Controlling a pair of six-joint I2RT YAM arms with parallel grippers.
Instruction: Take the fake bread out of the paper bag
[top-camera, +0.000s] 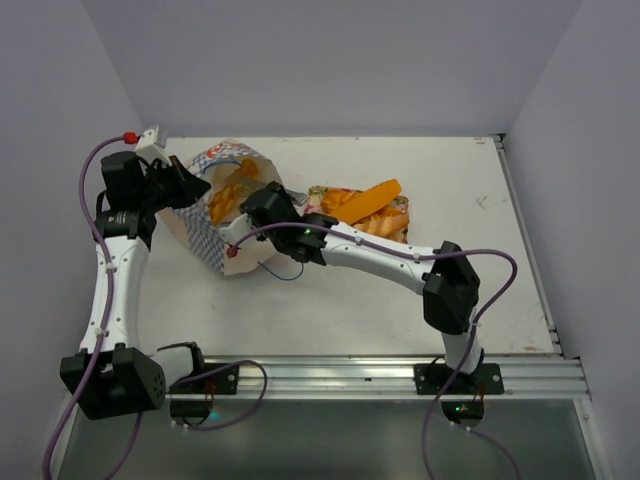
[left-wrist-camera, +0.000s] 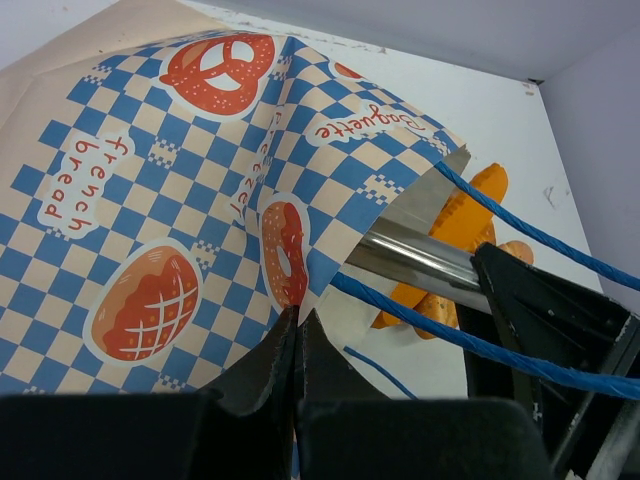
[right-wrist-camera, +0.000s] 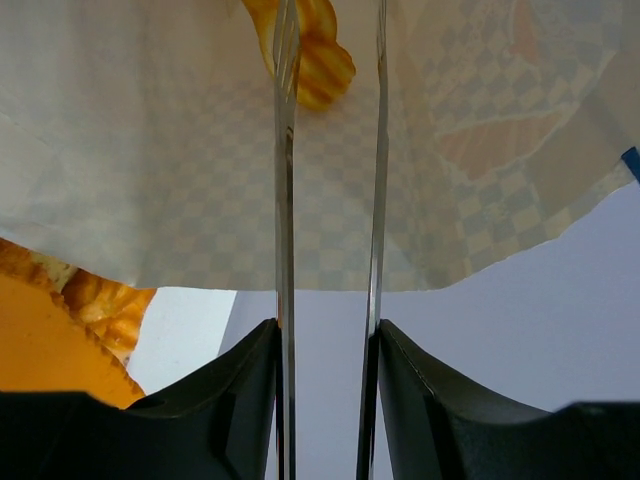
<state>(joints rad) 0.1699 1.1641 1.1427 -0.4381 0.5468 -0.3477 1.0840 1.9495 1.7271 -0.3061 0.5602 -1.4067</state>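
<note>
The paper bag (top-camera: 212, 232) lies tilted at the table's left with its mouth open toward the right. My left gripper (top-camera: 196, 187) is shut on the bag's rim; the left wrist view shows the pinch (left-wrist-camera: 298, 318) on the checkered paper (left-wrist-camera: 150, 200). My right gripper (top-camera: 262, 206) is shut on a pair of metal tongs (right-wrist-camera: 285, 200), whose blades stand slightly apart and reach into the bag (right-wrist-camera: 450, 150) toward a golden fake bread (right-wrist-camera: 316, 62). Several fake breads (top-camera: 230, 192) show inside the bag mouth. The tongs (left-wrist-camera: 420, 256) and a bread (left-wrist-camera: 466, 212) also show in the left wrist view.
A floral tray (top-camera: 318, 192) right of the bag holds several orange breads (top-camera: 368, 202). Blue cord handles (left-wrist-camera: 500, 345) cross in front of the bag mouth. My right arm (top-camera: 400, 262) stretches across the table's middle. Walls close off the back and sides.
</note>
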